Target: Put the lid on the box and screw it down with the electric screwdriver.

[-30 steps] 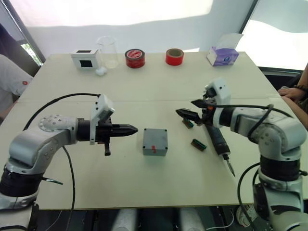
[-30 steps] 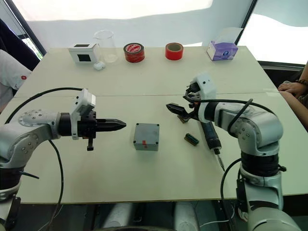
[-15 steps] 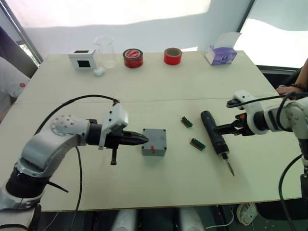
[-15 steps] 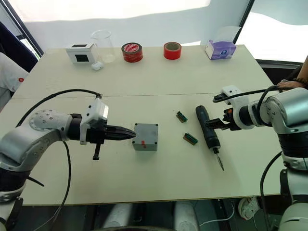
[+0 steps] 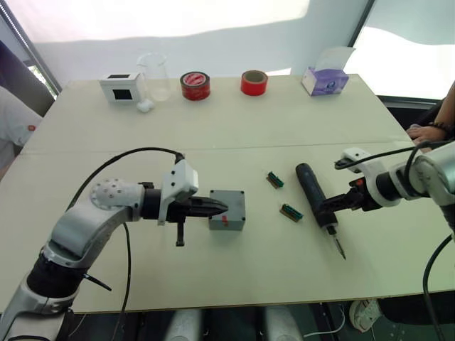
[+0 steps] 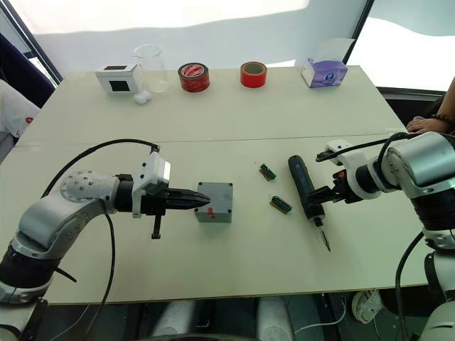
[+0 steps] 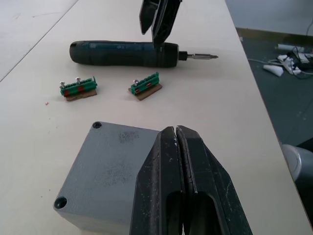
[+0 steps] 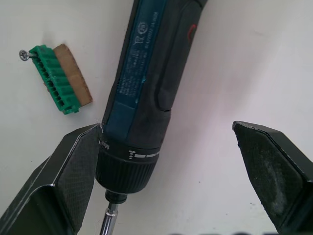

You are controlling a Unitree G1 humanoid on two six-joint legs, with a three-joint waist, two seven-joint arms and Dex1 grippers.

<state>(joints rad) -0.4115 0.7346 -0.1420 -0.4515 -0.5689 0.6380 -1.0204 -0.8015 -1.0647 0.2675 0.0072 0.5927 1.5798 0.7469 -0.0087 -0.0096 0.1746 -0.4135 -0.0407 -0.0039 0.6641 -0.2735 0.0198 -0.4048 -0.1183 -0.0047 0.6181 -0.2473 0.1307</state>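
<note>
Left gripper (image 5: 217, 207): lower left of centre in the left eye view, arm reaching in from the lower left corner. Fingers pressed together with no gap between them, holding nothing; tips lay over the near-left top edge of the box. Whether they touched the surface could not be told.

Box (image 5: 227, 209): small grey square enclosure just below the middle of the frame, resting flat on the table (image 5: 234, 142). The lid (image 7: 105, 166) sat on top as one closed block, screw holes visible at its corners in the left wrist view, a small red mark on the side facing the camera.

Right gripper (image 5: 333, 207): lower right of the left eye view, arm entering from the right edge. Fingers spread wide; in the right wrist view one finger lay against the collar of the electric screwdriver (image 5: 315, 196), the other stood well apart from it. Tool not clamped.

Electric screwdriver: dark cylinder lying flat on the table, right of centre, bit pointing toward the near edge.

Two green terminal blocks (image 5: 291, 212) and (image 5: 275, 180): on the table between box and screwdriver, one nearer, one farther.

Far edge of table, left to right across the top of the frame: white box with black screen (image 5: 119, 87), clear beaker (image 5: 156, 74), dark red tape roll (image 5: 195, 85), bright red tape roll (image 5: 254, 82), purple tissue box (image 5: 325, 80).

A person's hand (image 5: 425, 131): at the right edge, resting at the table's side.
</note>
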